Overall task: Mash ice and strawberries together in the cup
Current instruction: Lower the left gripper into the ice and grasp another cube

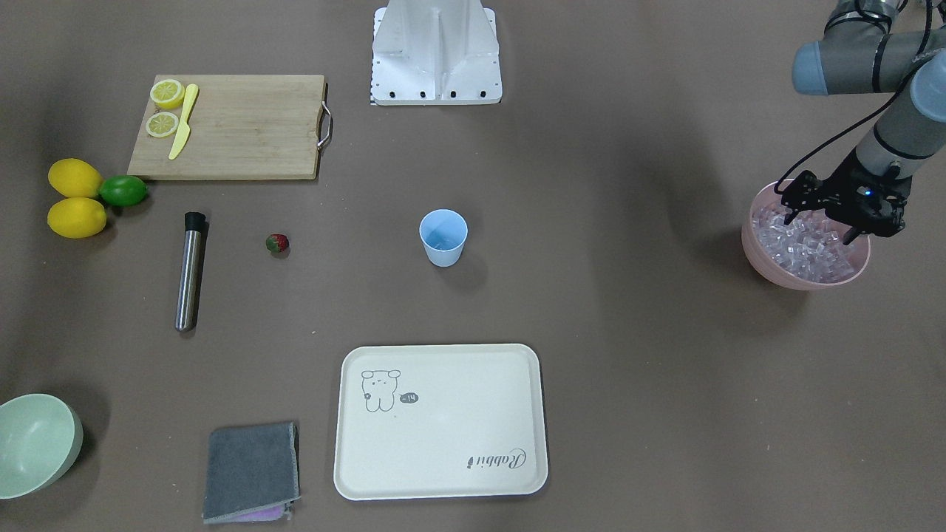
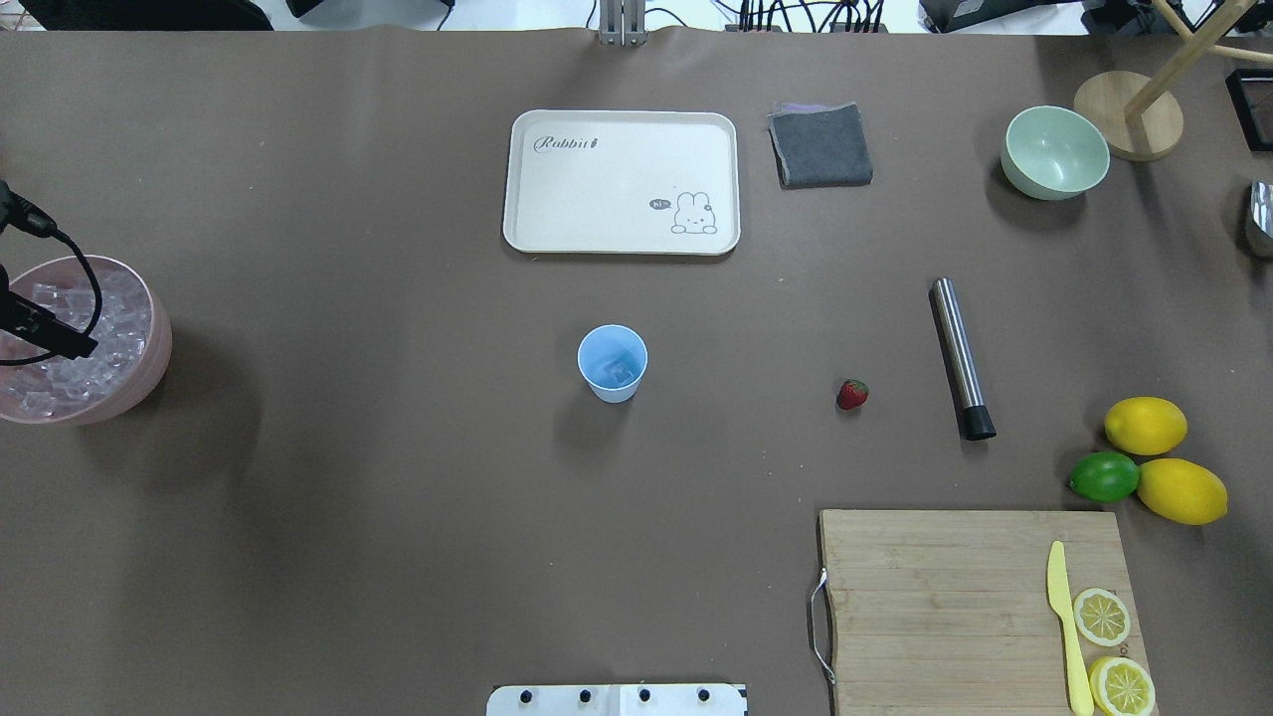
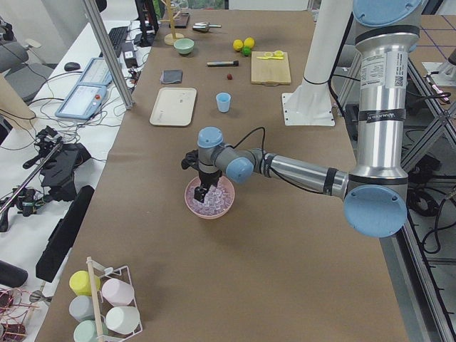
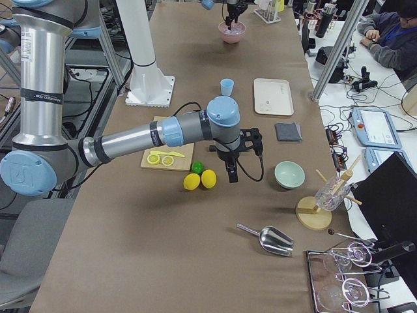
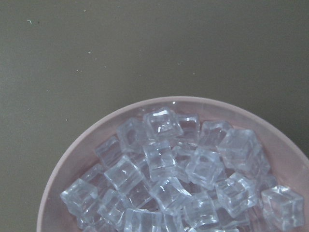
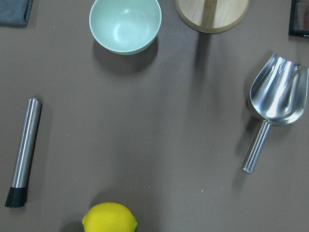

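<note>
The cup [image 1: 443, 238] stands upright near the middle of the table [image 1: 628, 355], well apart from everything else, and the overhead view shows what looks like a clear cube lying at its bottom. The strawberry [image 1: 277, 243] lies on the bare table toward the robot's right of the cup, and a metal rod [image 1: 191, 271] with a black tip lies a little farther out on that side. The rest of the ice [image 5: 164, 164] is heaped in a pink bowl [image 1: 768, 258] far off on the robot's left. The left gripper [image 1: 819, 225] hangs over that bowl with its two fingers spread apart and their tips down at the cubes; nothing is clamped between them. On the side of the cup away from the robot lies a cream tray [image 1: 440, 421], with a folded grey cloth [image 1: 251, 471] beside it and a green bowl [image 1: 37, 443] at the corner beyond. Nearer the robot on its right sits a cutting board [image 1: 229, 125] carrying two lemon halves [image 1: 167, 93] and a yellow knife [image 1: 182, 122], with two whole lemons [image 1: 75, 178] and a lime [image 1: 123, 191] touching one another just off its end. The right gripper [image 4: 232, 177] hangs above the table near those lemons, seen only from the side, so I cannot tell how far it is open. Its wrist camera looks down on a metal scoop [image 6: 277, 96].
</note>
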